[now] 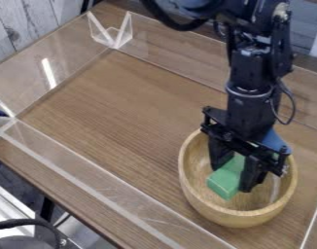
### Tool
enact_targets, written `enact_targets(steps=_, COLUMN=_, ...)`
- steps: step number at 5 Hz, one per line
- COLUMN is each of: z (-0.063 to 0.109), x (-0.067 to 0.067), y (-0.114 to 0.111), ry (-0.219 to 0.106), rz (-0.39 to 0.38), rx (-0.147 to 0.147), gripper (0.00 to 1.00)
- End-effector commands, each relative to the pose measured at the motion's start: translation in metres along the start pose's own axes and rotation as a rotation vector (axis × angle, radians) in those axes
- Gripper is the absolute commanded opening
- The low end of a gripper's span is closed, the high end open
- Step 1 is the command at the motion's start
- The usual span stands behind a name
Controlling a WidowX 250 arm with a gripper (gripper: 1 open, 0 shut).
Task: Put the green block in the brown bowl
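Gripper (242, 167) points down into the brown bowl (200, 185), its partly open jaws around the green block (228, 182); grip unclear

Wood-grain table (116, 107) fills the frame, bordered by clear acrylic walls (70, 160). Whitewashed plank wall (25, 24) at upper left.

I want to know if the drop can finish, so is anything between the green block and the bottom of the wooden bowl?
Nothing visible is in the way. The green block is already inside the brown bowl, between the jaws of the gripper, and the bowl holds nothing else that shows.
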State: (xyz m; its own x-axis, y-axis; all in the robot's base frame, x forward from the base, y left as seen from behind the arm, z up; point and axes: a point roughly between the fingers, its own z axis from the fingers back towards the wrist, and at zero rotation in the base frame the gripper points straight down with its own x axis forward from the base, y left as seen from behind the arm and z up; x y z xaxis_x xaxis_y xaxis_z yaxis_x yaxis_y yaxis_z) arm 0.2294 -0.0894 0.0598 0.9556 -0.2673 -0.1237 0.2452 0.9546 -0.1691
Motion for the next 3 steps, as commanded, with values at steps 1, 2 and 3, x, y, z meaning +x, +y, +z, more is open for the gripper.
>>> enact_targets(steps=1, z=0.0130, x=0.0105, y=0.0009, ry=-0.052, rz=0.002, rx=-0.003, gripper=0.00)
enact_targets(steps=2, z=0.0118, x=0.0112, y=0.0018, ry=-0.046, rz=0.006, rx=-0.005, gripper=0.00)
enact_targets(steps=3, z=0.0110, x=0.0117, y=0.0027, ry=-0.042, rz=0.010, rx=-0.008, gripper=0.00)
